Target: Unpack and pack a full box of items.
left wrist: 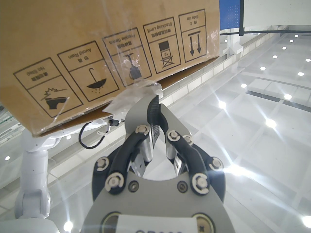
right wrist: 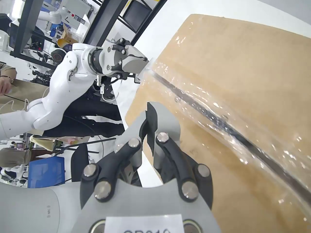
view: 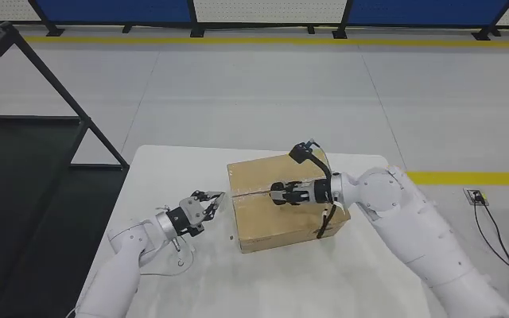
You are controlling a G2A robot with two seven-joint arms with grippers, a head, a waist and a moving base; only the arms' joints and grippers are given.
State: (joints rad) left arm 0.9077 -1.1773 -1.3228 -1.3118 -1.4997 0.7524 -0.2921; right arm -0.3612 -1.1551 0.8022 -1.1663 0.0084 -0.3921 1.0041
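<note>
Left gripper (left wrist: pixel 155 99) is clamped tight on the loose end of the clear tape (left wrist: pixel 128 99), right at the top edge of the box's left end face. The tape is crumpled where it's pinched. The rest of the strip runs down that face, over the handling symbols (left wrist: pixel 97 69). Left arm is low over the left side of the table (view: pixel 159 171), gripper pointing at the box.

Box (view: pixel 274 226): brown cardboard, mid-table, flat on its base, flaps closed. More clear tape runs along the centre seam (right wrist: pixel 218 122) across the top. It's wrinkled and shiny, and the dark seam line shows through.

Right gripper (view: pixel 276 193) is over the box top, near the seam at about mid-length, pointing toward the left arm. Fingers are together with nothing between them. Can't tell whether it's touching the cardboard or just above it. Right arm comes in from the right side of the table, forearm over the box's right end.
</note>
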